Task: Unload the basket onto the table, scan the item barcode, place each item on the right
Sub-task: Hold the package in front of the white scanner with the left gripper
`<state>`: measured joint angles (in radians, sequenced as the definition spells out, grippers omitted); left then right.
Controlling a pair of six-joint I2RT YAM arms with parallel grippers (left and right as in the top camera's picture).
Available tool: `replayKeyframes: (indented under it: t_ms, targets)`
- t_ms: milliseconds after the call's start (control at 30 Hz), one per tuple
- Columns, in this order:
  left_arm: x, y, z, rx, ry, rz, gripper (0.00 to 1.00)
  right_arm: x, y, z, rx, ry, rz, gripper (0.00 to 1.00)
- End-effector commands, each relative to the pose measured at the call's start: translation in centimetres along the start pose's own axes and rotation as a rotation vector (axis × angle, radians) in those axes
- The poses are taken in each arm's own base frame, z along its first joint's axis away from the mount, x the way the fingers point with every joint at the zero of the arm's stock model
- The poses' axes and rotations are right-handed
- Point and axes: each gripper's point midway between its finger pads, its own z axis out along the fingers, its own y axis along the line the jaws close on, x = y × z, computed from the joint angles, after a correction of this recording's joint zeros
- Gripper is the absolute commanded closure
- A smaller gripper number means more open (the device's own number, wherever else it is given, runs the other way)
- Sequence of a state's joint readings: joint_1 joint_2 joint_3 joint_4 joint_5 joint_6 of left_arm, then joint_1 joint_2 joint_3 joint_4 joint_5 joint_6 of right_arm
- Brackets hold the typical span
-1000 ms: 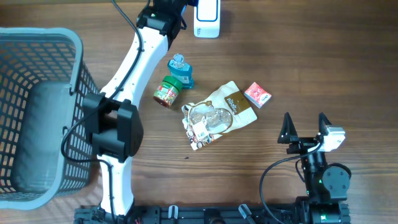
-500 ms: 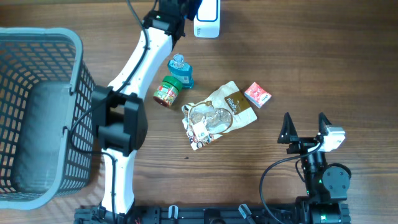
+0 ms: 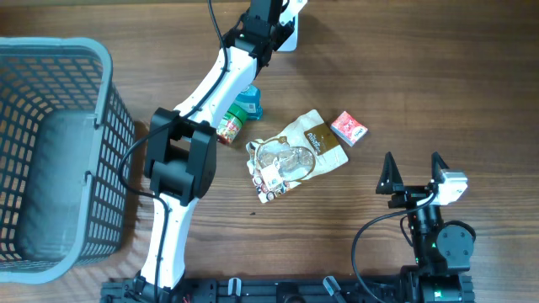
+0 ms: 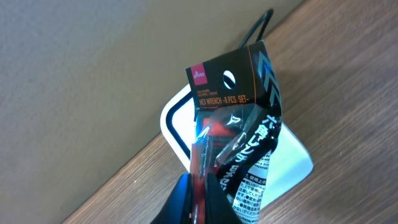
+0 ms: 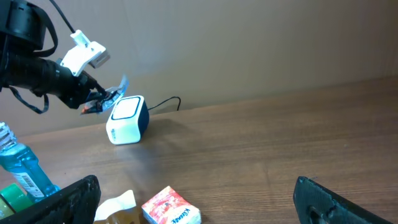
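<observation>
The left gripper [image 4: 198,198] is clamped on the lower end of a black-carded, clear-plastic hex wrench packet [image 4: 239,118], holding it close over the white cube-shaped scanner [image 4: 292,158] at the far edge of the wooden table [image 3: 438,76]. The right gripper [image 3: 412,168] sits well apart near the front edge, with its jaws spread wide and nothing between them.

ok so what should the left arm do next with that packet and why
Probably tilt the packet toward the scanner: the left gripper pinches it close beside that white box's top, and I can't see a barcode facing its window.
</observation>
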<state>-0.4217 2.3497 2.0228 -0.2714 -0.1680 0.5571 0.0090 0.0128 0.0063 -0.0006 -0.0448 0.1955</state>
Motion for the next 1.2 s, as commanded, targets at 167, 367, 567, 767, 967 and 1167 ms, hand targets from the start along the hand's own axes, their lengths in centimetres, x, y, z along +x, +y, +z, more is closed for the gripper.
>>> replayKeyframes:
  t_ms: [167,367,567,767,967,1167]
  targets:
    - [0.3,1.4,-0.4,-0.045,0.036,0.091,0.96,-0.1,0.3,0.0,-0.015,-0.004,-0.012,0.00]
    - [0.4,1.4,-0.4,-0.046,0.039,0.096,0.96,-0.1,0.3,0.0,-0.014,-0.004,-0.012,0.00]
    - [0.7,1.6,-0.2,-0.047,0.046,0.110,0.96,-0.1,0.3,0.0,-0.015,-0.004,-0.012,0.00]
    - [1.5,1.2,0.4,-0.040,0.059,0.118,0.96,-0.1,0.3,0.0,-0.015,-0.004,-0.012,0.00]
    - [2.7,0.4,1.5,-0.025,0.084,0.124,0.96,-0.1,0.3,0.0,-0.015,-0.004,-0.012,0.00]
    - [3.0,0.1,1.9,-0.023,0.087,0.124,0.96,-0.1,0.3,0.0,-0.015,-0.004,-0.012,0.00]
